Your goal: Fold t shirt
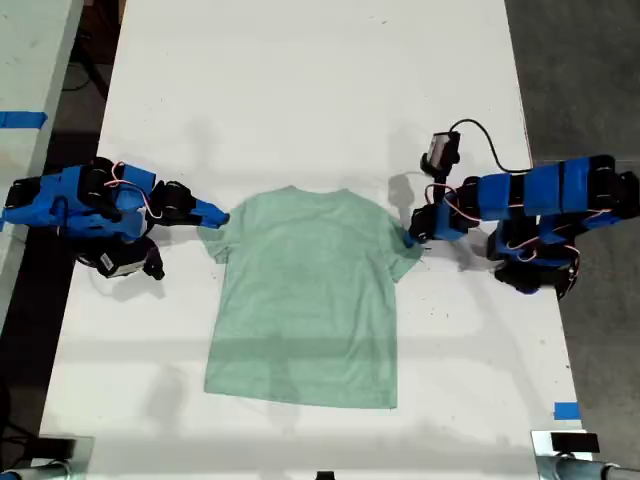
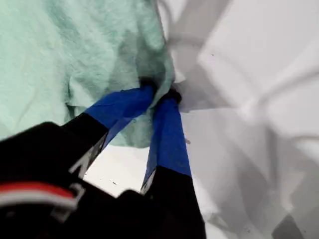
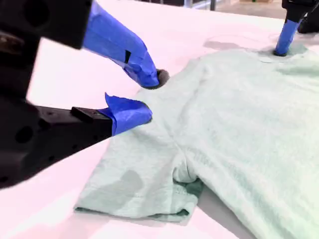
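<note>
At the exterior view's left, my second gripper (image 1: 212, 213) sits right at the t shirt (image 1: 305, 300) where sleeve meets shoulder. In the second wrist view its jaws are parted, blue fingertips (image 3: 130, 113) hovering just over the cloth with nothing between them; released, not yet biting.

Centre of the exterior view: the t shirt lies flat on the white table (image 1: 300, 90), collar toward the frame's top, hem toward the bottom, so its long axis runs top to bottom. Both sleeves point out toward the 2 arms.

At the exterior view's right, my first gripper (image 1: 412, 238) is on the opposite sleeve. The first wrist view shows the jaws clenched, a bunched fold of green cloth pinched between the tips.

So 1 side is grasped, 1 is not. The coming move, by my reading, turns on my second gripper: the sleeve lies directly under and ahead of its tips, so it needs to drop and close before any lift.

Room looks generous: wide bare table above the collar, a narrower strip below the hem, and side margins near each arm base.
</note>
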Controlling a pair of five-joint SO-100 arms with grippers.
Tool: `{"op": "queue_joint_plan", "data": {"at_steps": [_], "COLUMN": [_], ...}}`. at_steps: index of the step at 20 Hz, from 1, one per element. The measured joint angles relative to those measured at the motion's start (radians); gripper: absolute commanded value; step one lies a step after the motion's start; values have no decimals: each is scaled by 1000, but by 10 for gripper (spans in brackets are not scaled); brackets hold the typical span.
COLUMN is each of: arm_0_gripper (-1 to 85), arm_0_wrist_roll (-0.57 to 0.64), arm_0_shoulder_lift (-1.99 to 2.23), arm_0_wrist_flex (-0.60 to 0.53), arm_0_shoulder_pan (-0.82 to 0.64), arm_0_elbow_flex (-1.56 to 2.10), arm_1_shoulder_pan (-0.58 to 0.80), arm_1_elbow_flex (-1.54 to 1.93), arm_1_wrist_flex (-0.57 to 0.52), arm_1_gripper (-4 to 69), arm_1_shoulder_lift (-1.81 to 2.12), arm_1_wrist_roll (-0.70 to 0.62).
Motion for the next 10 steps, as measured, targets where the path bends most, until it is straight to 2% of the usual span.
{"op": "queue_joint_plan", "data": {"at_steps": [2, 5, 7, 10], "arm_0_gripper": [74, 74, 73, 68], "arm_0_wrist_roll": [0, 0, 0, 0], "arm_0_shoulder_lift": [0, 0, 0, 0], "arm_0_wrist_flex": [0, 0, 0, 0], "arm_0_shoulder_pan": [0, 0, 0, -11], "arm_0_elbow_flex": [0, 0, 0, 0], "arm_1_shoulder_pan": [-5, -5, 12, 11], "arm_1_elbow_flex": [-48, -221, -400, -732], "arm_1_wrist_flex": [63, 227, 324, 403], "arm_1_gripper": [13, 12, 12, 12], "arm_1_shoulder_lift": [20, 35, 3, -201], "arm_1_wrist_roll": [3, -26, -71, -133]}}
